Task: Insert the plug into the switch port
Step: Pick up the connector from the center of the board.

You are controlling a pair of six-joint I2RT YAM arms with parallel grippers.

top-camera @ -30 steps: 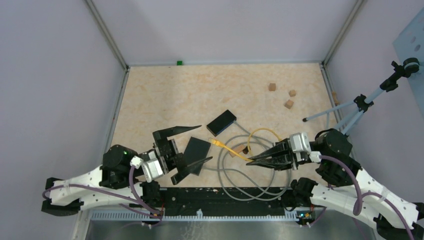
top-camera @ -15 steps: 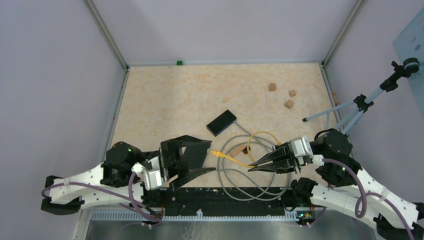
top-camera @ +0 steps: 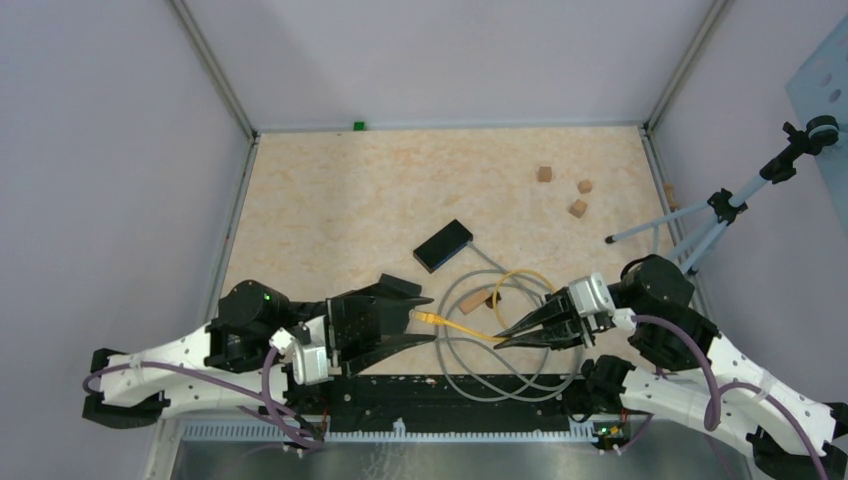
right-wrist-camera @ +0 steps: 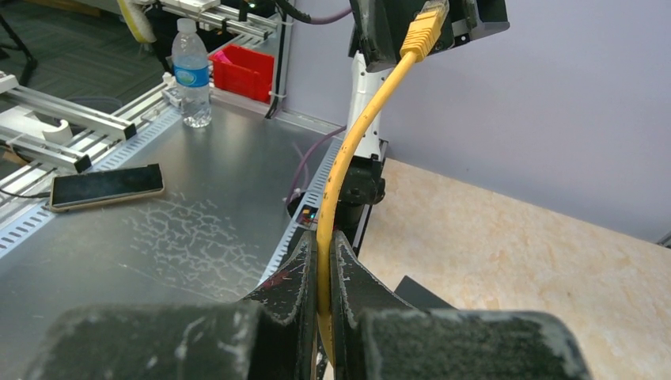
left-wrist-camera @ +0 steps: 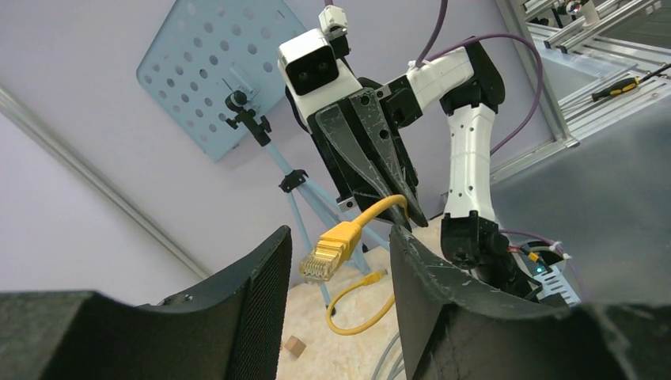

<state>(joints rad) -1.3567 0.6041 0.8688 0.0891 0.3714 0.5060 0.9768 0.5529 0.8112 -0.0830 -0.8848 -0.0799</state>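
Note:
The yellow plug ends a yellow cable and hangs in the air. My right gripper is shut on that cable a short way behind the plug; the right wrist view shows the cable pinched between the fingers and the plug pointing away. My left gripper is open, its fingertips on either side of the plug without touching it; the left wrist view shows the plug between the two fingers. The black switch lies flat on the table beyond both grippers.
Grey cable loops lie on the table under the grippers, running from the switch. A small wooden block sits by the yellow loop, and three more at the far right. A tripod stands at the right edge.
My left gripper has swung right and toward the near edge, bringing its open fingers around the plug. My right gripper has shifted slightly toward the near edge with the cable.

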